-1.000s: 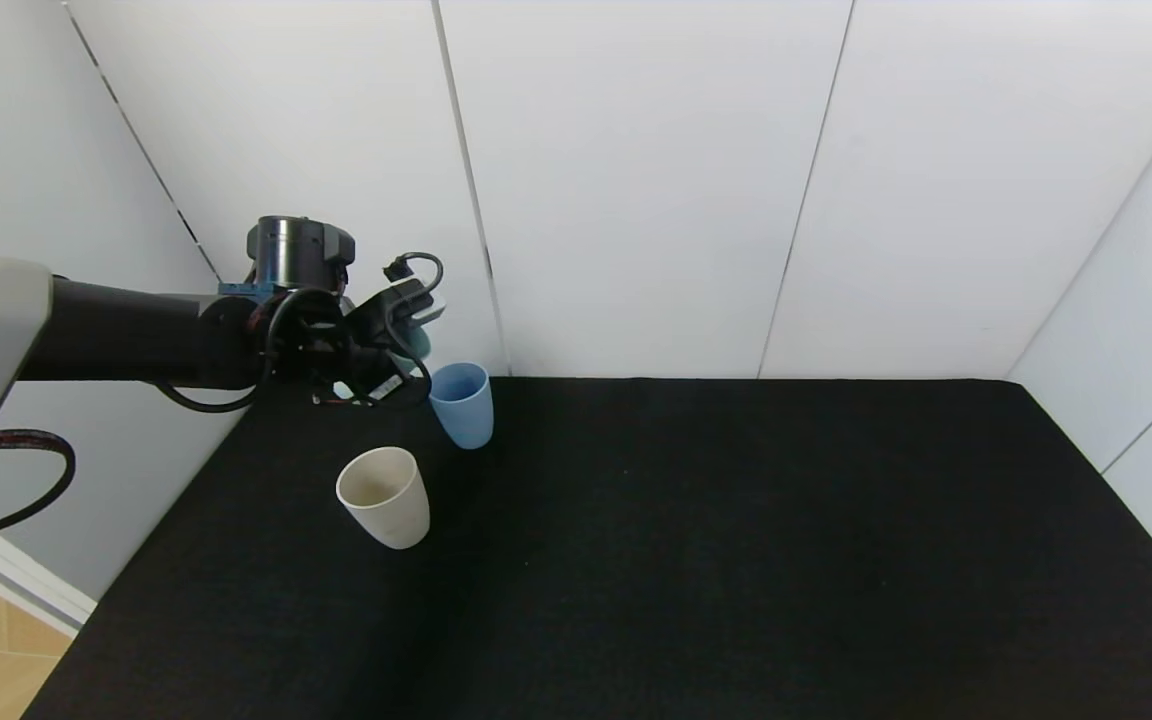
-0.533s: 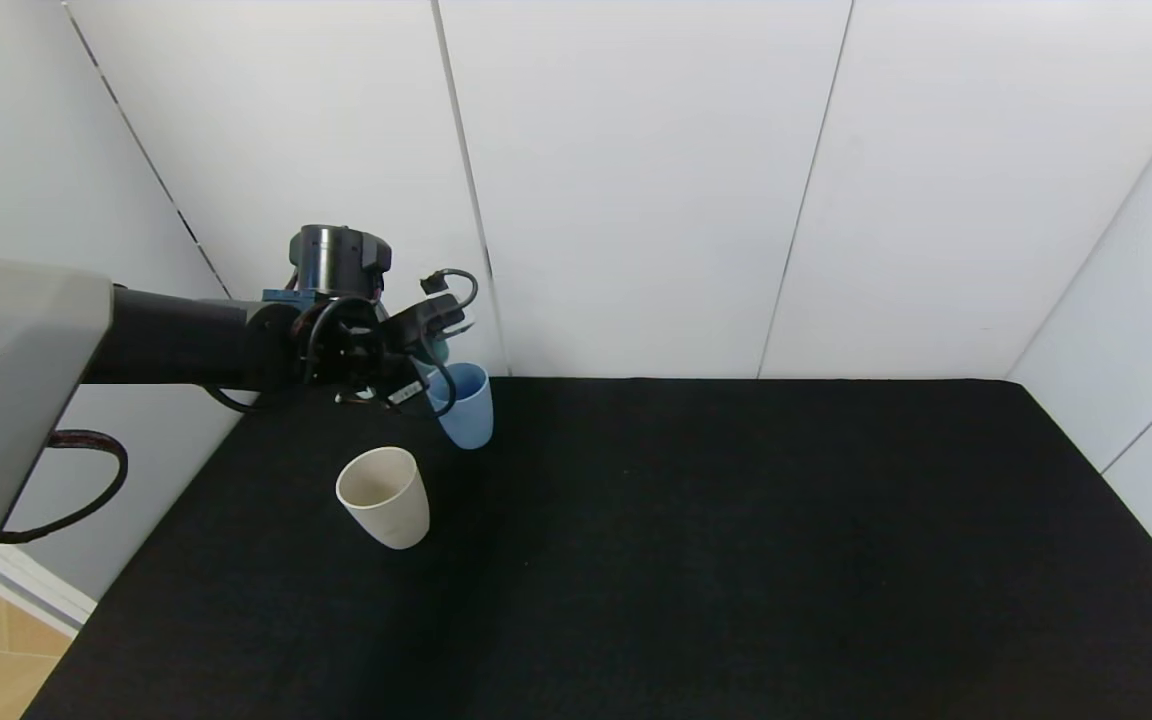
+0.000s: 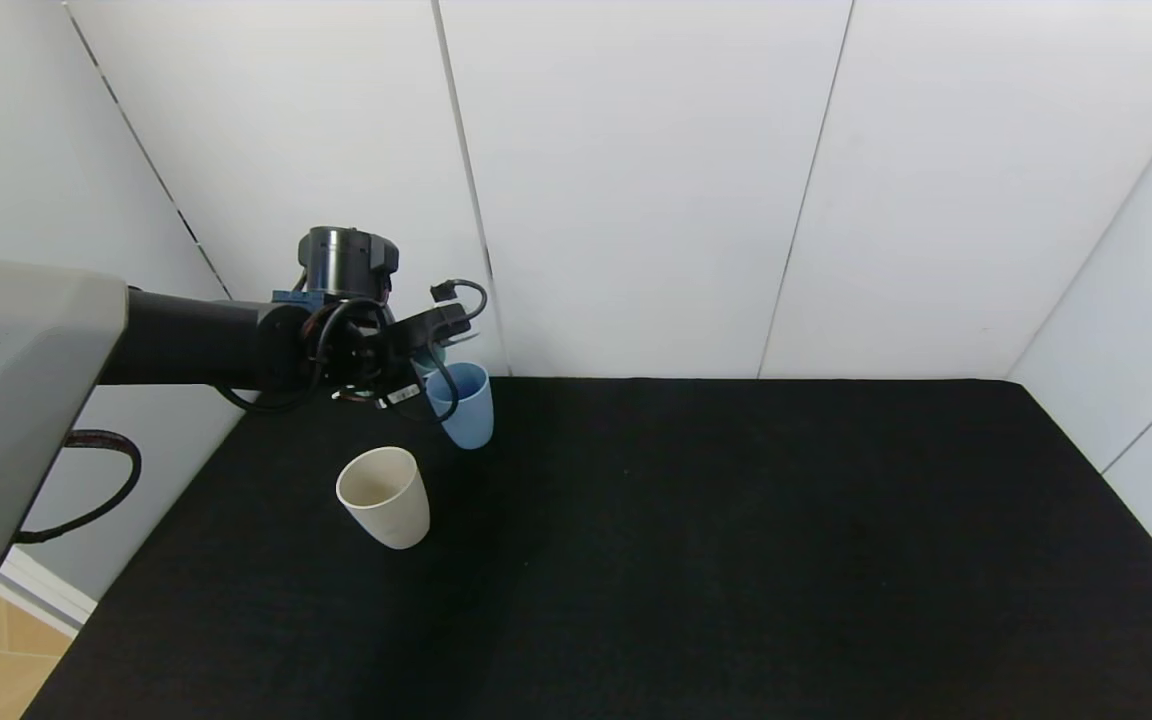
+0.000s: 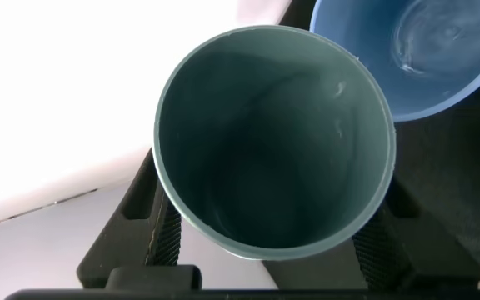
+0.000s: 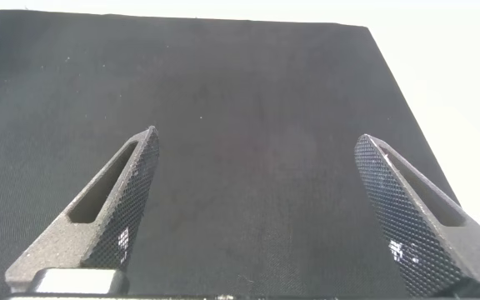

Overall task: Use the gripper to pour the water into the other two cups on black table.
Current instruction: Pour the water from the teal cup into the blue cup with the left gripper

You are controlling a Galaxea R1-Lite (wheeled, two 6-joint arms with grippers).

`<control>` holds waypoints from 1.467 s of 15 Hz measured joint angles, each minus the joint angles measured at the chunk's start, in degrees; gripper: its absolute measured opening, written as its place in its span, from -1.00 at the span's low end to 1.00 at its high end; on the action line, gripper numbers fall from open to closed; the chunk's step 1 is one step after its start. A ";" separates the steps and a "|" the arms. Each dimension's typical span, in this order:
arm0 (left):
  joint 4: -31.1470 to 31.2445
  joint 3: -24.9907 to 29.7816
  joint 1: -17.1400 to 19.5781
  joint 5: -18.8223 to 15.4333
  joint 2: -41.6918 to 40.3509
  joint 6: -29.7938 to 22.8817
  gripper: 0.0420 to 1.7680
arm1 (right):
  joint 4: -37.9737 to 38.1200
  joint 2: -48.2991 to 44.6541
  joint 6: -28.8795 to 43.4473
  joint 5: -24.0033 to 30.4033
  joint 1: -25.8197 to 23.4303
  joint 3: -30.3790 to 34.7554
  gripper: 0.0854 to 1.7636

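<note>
While clamped on a pale teal plastic tumbler (image 4: 273,142), the left gripper (image 3: 416,345) hangs just above the light blue plastic cup (image 3: 463,403). Near that cup stands a beige plastic cup (image 3: 385,496) — upright. Right gripper (image 5: 261,208) — fingers spread apart.

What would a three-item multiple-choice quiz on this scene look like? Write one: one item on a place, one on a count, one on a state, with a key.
1. Where does the blue cup stand relative to the beige cup?
A. Nearer the back wall
B. Nearer the robot
C. Stacked inside it

2. How many cups stand on the black table?
A. One
B. Two
C. Four

3. What is the left gripper doing?
A. Hanging open with nothing in it
B. Clamped on the teal cup
C. Resting flat on the cloth

Key: 1 A, the head view shows the blue cup by the wall panels and the beige one closer. 2 B, only the blue and beige cups rest on the cloth. 3 B, the left wrist view shows the teal cup held between the fingers, beside the blue cup's mouth.
</note>
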 joint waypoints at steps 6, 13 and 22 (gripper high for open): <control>0.00 0.66 -0.09 2.17 0.02 3.27 0.28 | 0.00 0.00 0.00 0.00 0.02 -0.02 0.94; -0.18 0.74 -0.98 6.36 -0.09 5.83 0.28 | 0.00 0.00 0.00 -0.02 0.02 -0.02 0.94; -0.46 0.93 -1.99 9.26 -0.05 7.45 0.28 | 0.00 0.00 0.00 0.00 0.02 -0.02 0.94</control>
